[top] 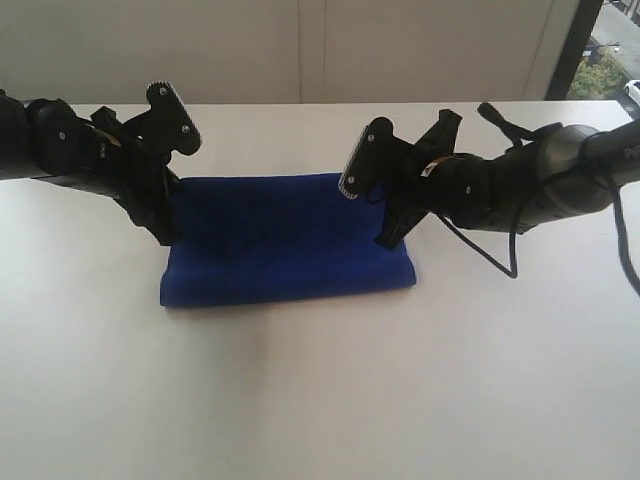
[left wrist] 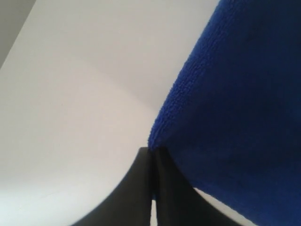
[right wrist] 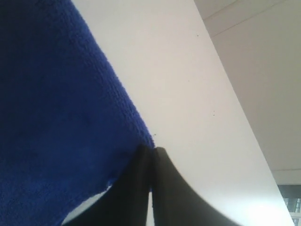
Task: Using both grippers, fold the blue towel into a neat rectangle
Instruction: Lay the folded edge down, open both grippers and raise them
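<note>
In the exterior view both arms run off the frame, the left arm (top: 60, 150) at 9 o'clock and the right arm (top: 540, 180) at 3 o'clock. Each wrist view crops the blue towel (left wrist: 244, 117) to one corner and cuts the fingers (left wrist: 141, 197) short of their bases. How much cloth lies between them is hidden.

light: bright, soft daylight; window strip (top: 610, 50) at the exterior view's top-right corner
shadows: faint, soft-edged on the matte white table (top: 300, 400) along the deep royal-blue plush towel (top: 290, 240)
glare: tabletop near clipped in both wrist views
focus: black two-fingered left gripper (left wrist: 152, 155) and right gripper (right wrist: 151, 153) blurred, close to lens; towel pile fairly sharp
exterior: slightly soft, grainy
</note>
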